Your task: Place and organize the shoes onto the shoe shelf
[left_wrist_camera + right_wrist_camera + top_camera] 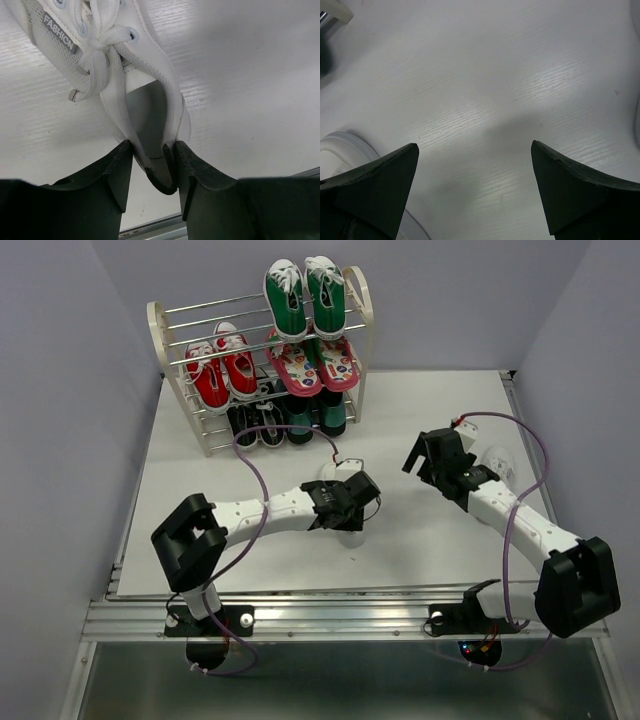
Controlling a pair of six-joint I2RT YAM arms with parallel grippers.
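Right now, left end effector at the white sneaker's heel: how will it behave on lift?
Small, so probably light. The white sneaker shows mesh and a thin collar, so the heel may squash in the left end effector. Held by the heel, its toe likely droops; laces could snag.

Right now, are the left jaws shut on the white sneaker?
Shut on it: in the left wrist view both jaws press the white sneaker's heel from either side.

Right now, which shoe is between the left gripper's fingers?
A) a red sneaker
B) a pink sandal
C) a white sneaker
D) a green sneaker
C: in the left wrist view, the left gripper pinches the heel of a white sneaker from both sides.
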